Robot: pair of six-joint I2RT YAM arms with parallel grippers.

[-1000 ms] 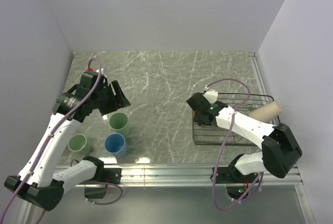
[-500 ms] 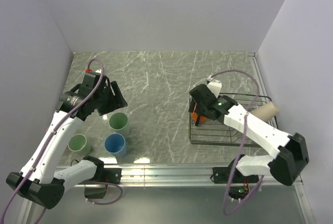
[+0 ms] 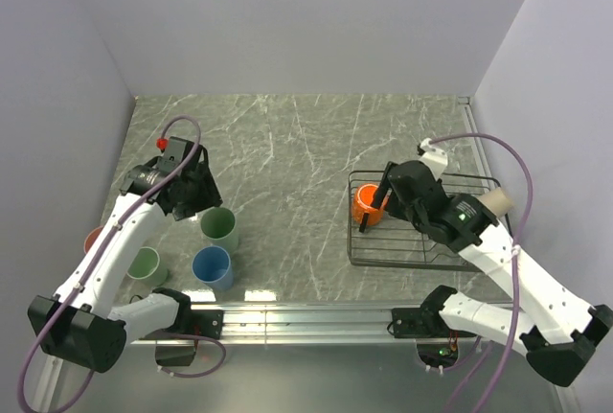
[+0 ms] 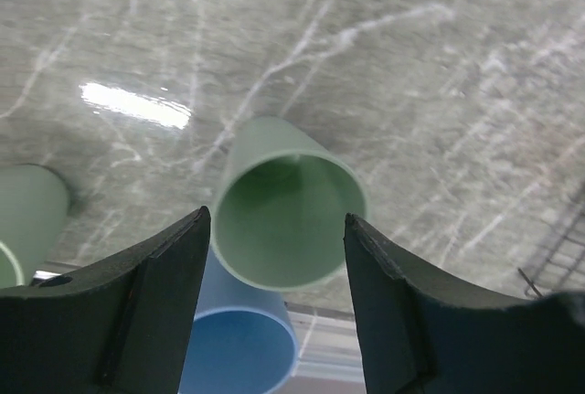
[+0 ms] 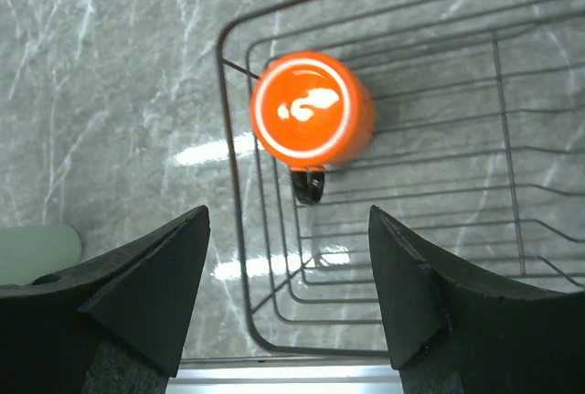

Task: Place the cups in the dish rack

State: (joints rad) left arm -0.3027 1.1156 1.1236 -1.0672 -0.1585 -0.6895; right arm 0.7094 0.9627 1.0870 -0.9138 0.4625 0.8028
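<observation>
A two-armed robot works over a grey marbled table (image 3: pixel 287 145) strewn with cups. At right, the bright orange mug (image 3: pixel 367 204) (image 5: pixel 313 111) stands inside the dish rack (image 3: pixel 421 262) (image 5: pixel 239 229), at the left end of the dark wire basket. Its dark handle (image 5: pixel 309 184) points toward the near edge of the table.

The right gripper (image 3: pixel 388 197) (image 5: pixel 288 216) hangs over that end of the rack. Its jaws are spread wide and hold nothing. In the wrist view the mug sits clear of both fingers.

A beige cup (image 3: pixel 496 204) lies on its side at the rack's right end, partly hidden by the right arm. From these views it cannot be told whether it rests inside the basket or against it.

The other 4 cups are outside the rack, on the left side of the table. The left gripper (image 3: pixel 199 200) (image 4: pixel 276 220) hovers just above 1 pale green cup (image 3: pixel 218 228) (image 4: pixel 288 207), which stands mouth up. Its jaws are also apart, and the wrist camera shows the rim framed between the 2 fingers with nothing gripped. A blue cup (image 3: pixel 212 266) (image 4: pixel 239 348) stands just beside the green one, nearer the arm bases. A 2nd pale green cup (image 3: pixel 144 264) (image 4: pixel 27 220) sits further left. A salmon-pink cup (image 3: pixel 93 239) shows partly from behind the left arm.
</observation>
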